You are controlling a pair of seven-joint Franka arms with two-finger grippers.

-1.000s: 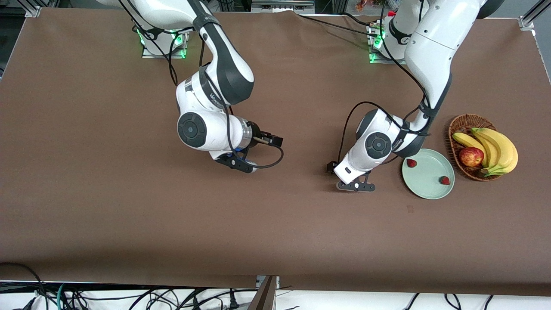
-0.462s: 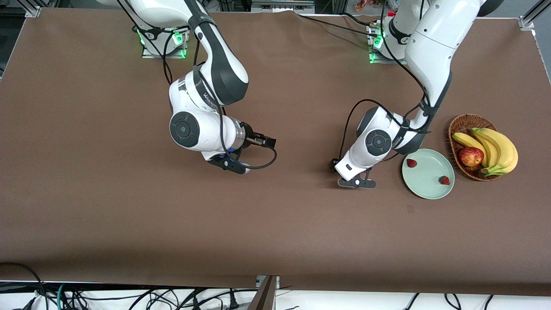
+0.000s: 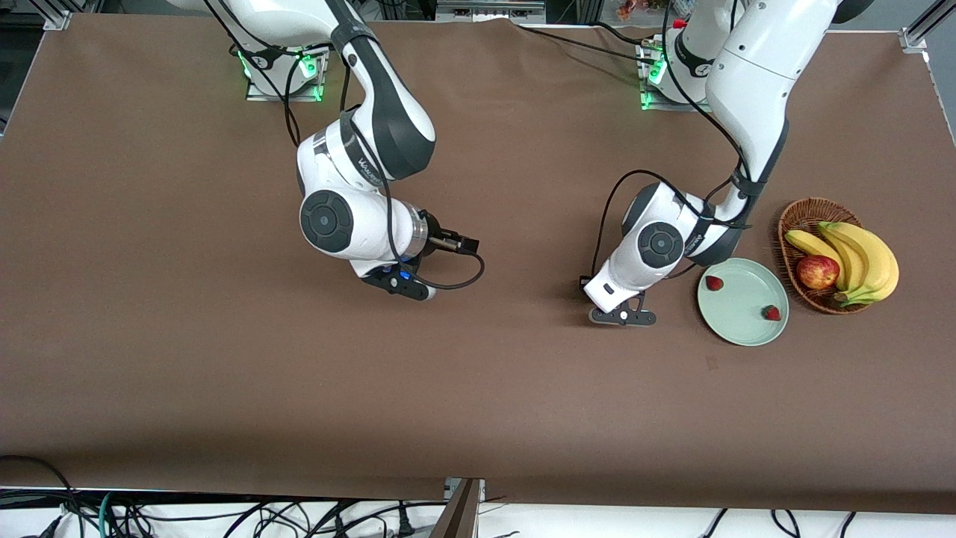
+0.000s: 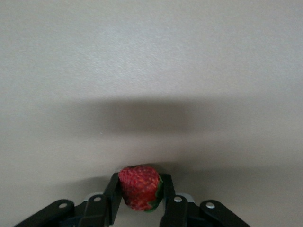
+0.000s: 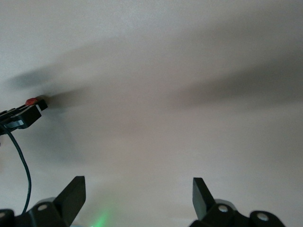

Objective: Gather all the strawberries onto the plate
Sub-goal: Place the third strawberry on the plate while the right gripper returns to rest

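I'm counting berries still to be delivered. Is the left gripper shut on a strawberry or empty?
Shut on one: the left gripper has both fingers pressed against a strawberry, over bare table beside the plate.

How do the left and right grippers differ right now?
The left gripper is shut on a strawberry, over bare table beside the plate; the right gripper is open and holds nothing, over mid-table. Both are black two-finger grippers.
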